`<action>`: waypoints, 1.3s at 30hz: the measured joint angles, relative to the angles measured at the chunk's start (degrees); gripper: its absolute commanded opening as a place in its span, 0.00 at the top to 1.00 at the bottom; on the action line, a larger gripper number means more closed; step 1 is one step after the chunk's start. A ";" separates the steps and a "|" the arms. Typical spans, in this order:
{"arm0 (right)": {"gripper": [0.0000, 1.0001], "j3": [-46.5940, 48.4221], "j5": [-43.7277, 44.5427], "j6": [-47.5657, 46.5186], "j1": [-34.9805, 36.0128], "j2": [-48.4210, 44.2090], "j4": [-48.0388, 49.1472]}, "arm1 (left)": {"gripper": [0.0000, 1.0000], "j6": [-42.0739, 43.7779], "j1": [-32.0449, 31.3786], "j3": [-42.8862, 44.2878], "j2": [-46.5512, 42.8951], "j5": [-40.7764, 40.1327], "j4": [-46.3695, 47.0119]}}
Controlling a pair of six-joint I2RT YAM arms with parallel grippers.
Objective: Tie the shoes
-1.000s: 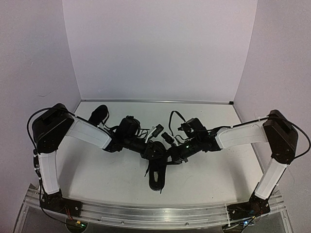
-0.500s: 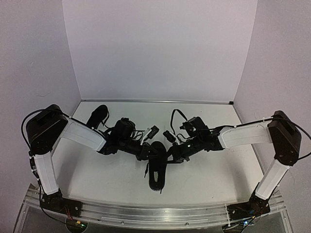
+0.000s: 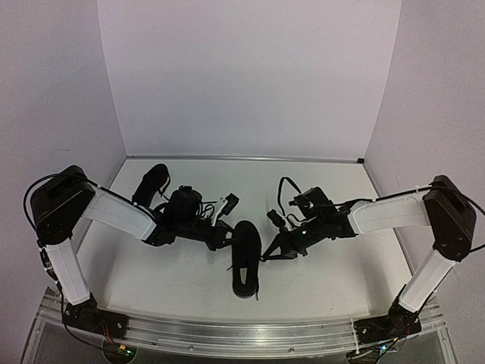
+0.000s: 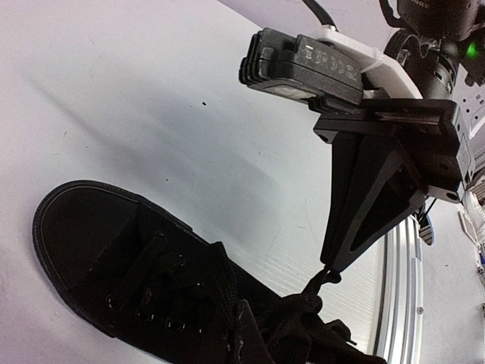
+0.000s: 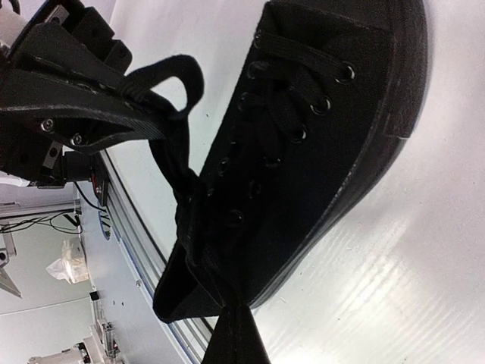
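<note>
Evidently left gripper [image 5: 154, 114] and right gripper [image 4: 330, 265] each pinch shut on laces [image 5: 186, 74] of the middle shoe [image 3: 246, 259]; likely tightening; next, pull outward evenly.

Matt canvas shoe [image 5: 303, 189] (glossy tabletop [image 5: 417, 265])

A shoe [image 3: 246, 258] lies in the middle of the table [image 3: 333, 280], hemmed in on both flanks. The left gripper [image 3: 226, 236] is just beside one side and the right gripper [image 3: 268, 255] just beside the other. Each is clamped on a lace [image 5: 182, 64] that bridges the narrow gap to the shoe. The left arm [image 3: 121, 212] and right arm [image 3: 383, 214] bar the table's middle from either side. Open room lies in front of the arms at both near corners, and across the back right. A second shoe [image 3: 154, 180] sits back left, close behind the left arm. Walls [image 3: 250, 83] close three sides.
</note>
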 measured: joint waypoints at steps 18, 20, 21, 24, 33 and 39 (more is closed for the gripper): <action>1.00 -3.12 2.15 -1.78 -1.72 -2.09 -2.66 | 1.00 0.11 0.31 -3.09 -1.25 -4.19 0.95; 1.00 -3.39 2.26 -1.99 -1.88 -2.44 -2.85 | 1.00 0.12 0.46 -3.13 -1.36 -4.39 0.98; 1.00 -3.55 2.31 -2.08 -1.94 -2.57 -2.95 | 1.00 0.12 0.57 -3.13 -1.38 -4.48 0.98; 1.00 -3.94 2.48 -2.18 -2.05 -2.74 -3.35 | 1.00 0.14 0.77 -3.13 -1.41 -4.89 0.97; 1.00 -5.02 2.75 -3.02 -3.13 -3.58 -4.17 | 1.00 0.31 1.12 -3.45 -1.43 -5.87 0.59; 1.00 -5.57 2.88 -3.62 -3.88 -3.72 -4.61 | 1.00 0.36 1.53 -3.45 -1.43 -6.46 0.51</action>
